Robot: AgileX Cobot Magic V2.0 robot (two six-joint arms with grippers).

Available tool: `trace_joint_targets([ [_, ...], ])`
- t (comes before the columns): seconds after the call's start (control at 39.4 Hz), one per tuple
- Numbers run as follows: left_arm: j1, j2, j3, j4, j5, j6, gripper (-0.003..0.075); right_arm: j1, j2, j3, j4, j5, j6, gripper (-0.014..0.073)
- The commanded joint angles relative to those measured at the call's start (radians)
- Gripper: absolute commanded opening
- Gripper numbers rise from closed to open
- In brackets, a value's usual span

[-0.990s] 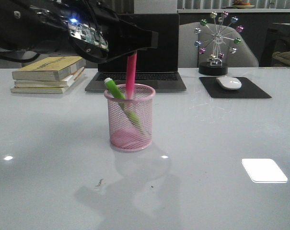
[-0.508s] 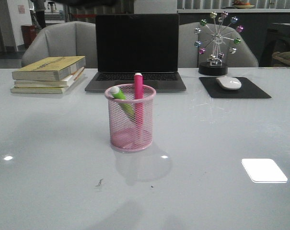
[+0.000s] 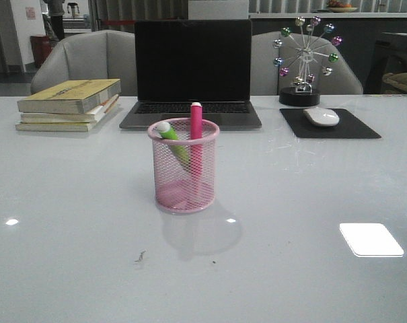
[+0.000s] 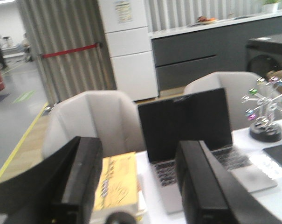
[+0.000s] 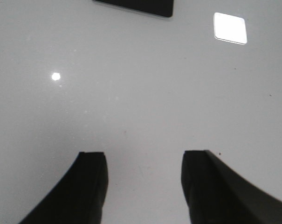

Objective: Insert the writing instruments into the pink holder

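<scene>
No text can be read; the book cover [image 4: 117, 184] bears only blurred, illegible marks.

The lower bodies of the green marker [image 3: 171, 138] and pink marker [image 3: 196, 145] show only dimly through the mesh of the pink holder [image 3: 183, 168], so where their tips rest cannot be told. Neither arm appears in the front view. In the left wrist view, the left tool [image 4: 138, 186] is cut off at the bottom edge, and the books [image 4: 116, 182] sit partly behind its fingers. The right tool [image 5: 143, 186] is likewise cropped at the bottom. A dark mat [image 5: 136, 6] is clipped at the top edge.
</scene>
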Motion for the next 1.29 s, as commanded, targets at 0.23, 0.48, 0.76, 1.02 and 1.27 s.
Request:
trace_joint_targets([
  [0.23,0.089,-0.175,0.046,-0.001,0.251,0.0,0.0425,0.047,-0.011,-0.028,-0.021,-0.08,-0.021,0.0466],
  [0.48,0.089,-0.304,0.264,-0.012,0.206,-0.042,0.0425,0.048,-0.013,-0.028,-0.021,-0.08,-0.021,0.0466],
  [0.76,0.089,-0.377,0.343,0.039,0.12,-0.042,0.0425,0.048,-0.013,-0.028,-0.021,-0.08,-0.021,0.0388],
  [1.02,0.089,-0.377,0.343,0.039,0.097,-0.042,0.0425,0.048,-0.013,-0.028,-0.021,-0.08,-0.021,0.0114],
  [1.27,0.089,-0.377,0.343,0.039,0.097,-0.042,0.0425,0.048,-0.013,-0.028,-0.02,-0.07,-0.021,0.0059],
])
